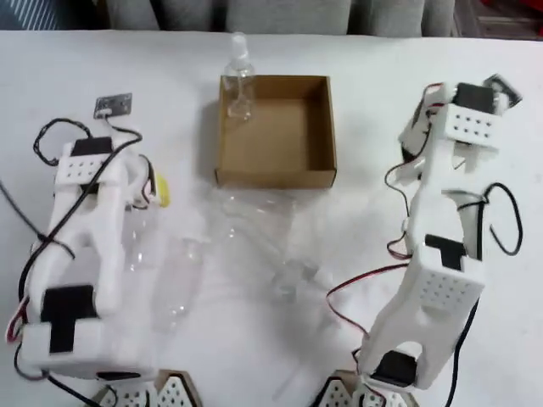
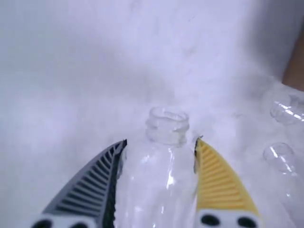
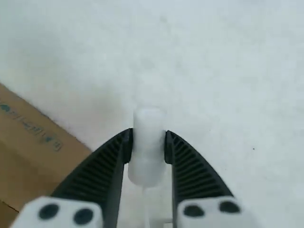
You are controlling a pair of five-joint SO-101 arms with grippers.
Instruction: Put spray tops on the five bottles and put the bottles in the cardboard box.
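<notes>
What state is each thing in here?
Cardboard box: open-topped.
Bottle at box corner: upright.
Gripped bottle: uncapped, clamped in left end effector.
Spray top: clamped in right end effector.
Loose bottles: lying on table.

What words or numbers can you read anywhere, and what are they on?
Side of the cardboard box: bluish print, too blurred to read.
The bottle and the spray top: no print visible.
Nothing else is readable.
</notes>
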